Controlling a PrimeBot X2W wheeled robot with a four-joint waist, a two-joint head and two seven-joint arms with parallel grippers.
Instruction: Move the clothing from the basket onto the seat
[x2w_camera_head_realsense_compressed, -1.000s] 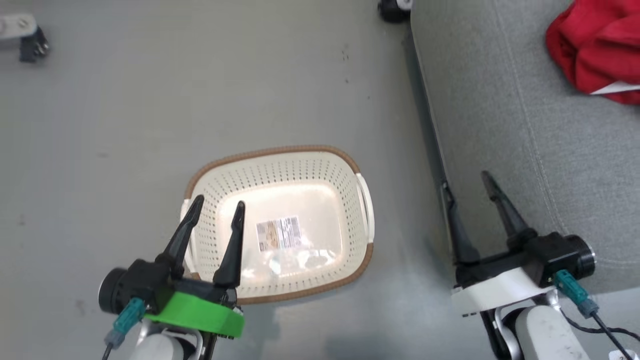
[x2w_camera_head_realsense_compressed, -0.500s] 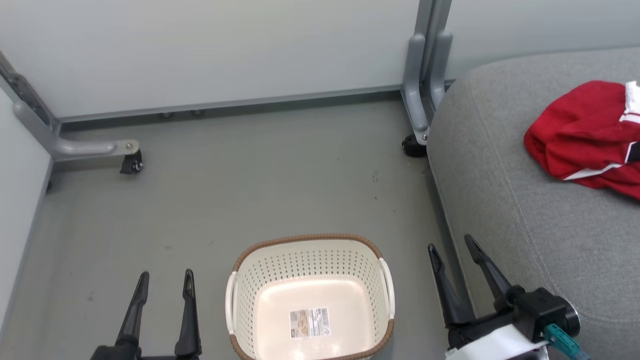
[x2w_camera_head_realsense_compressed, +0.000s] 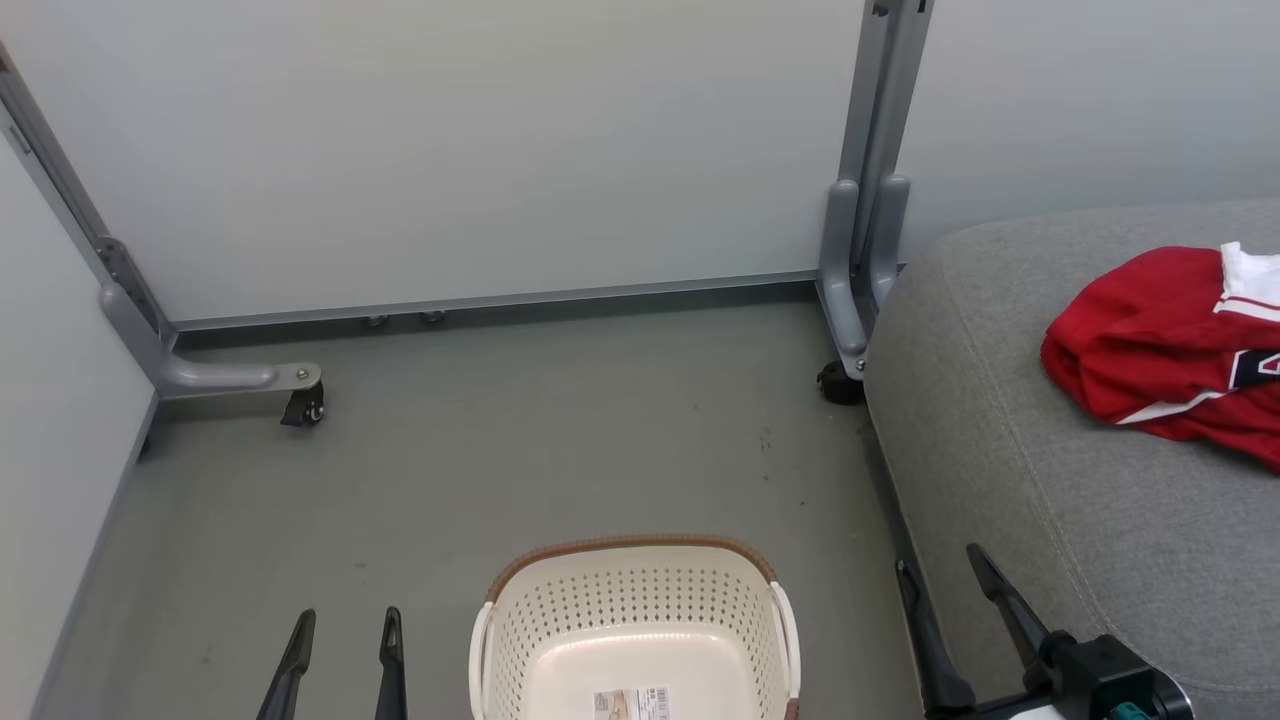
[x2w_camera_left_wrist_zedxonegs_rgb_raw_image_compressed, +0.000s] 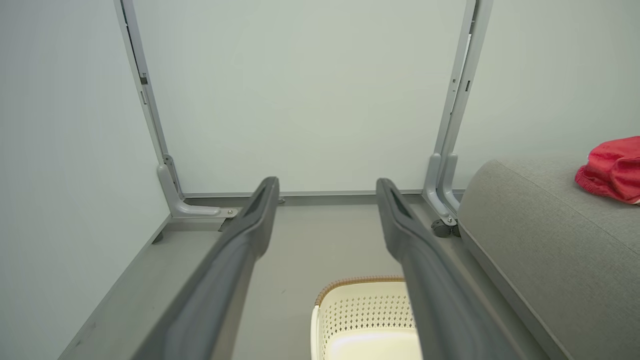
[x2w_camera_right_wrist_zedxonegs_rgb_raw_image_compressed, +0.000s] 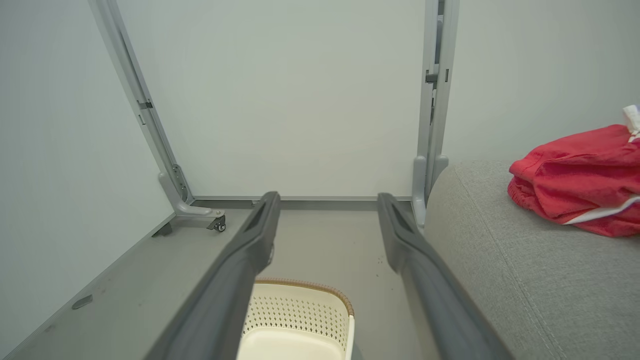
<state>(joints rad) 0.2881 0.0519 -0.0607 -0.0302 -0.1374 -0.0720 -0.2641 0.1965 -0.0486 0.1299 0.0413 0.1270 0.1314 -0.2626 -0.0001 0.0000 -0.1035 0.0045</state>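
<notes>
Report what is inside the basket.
The basket holds a label sticker on an otherwise bare floor. Its near end runs past the picture's edge, unseen. The clothing lies on the seat.

Left gripper (x2w_camera_head_realsense_compressed: 348, 618) and right gripper (x2w_camera_head_realsense_compressed: 940, 560) with long dark tapered fingers (x2w_camera_head_realsense_compressed: 1012, 610), black wrist housing (x2w_camera_head_realsense_compressed: 1105, 675), teal connector (x2w_camera_head_realsense_compressed: 1127, 711)

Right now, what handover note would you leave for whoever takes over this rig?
Left hand: open, empty, well above the floor beside the basket.
Right hand: open, empty, between the basket and the seat.
The red clothing lies heaped on the seat; what shows of the basket's inside is bare.
Done: the transfer looks complete.
To do: probably nothing; check the basket's hidden near end.
</notes>
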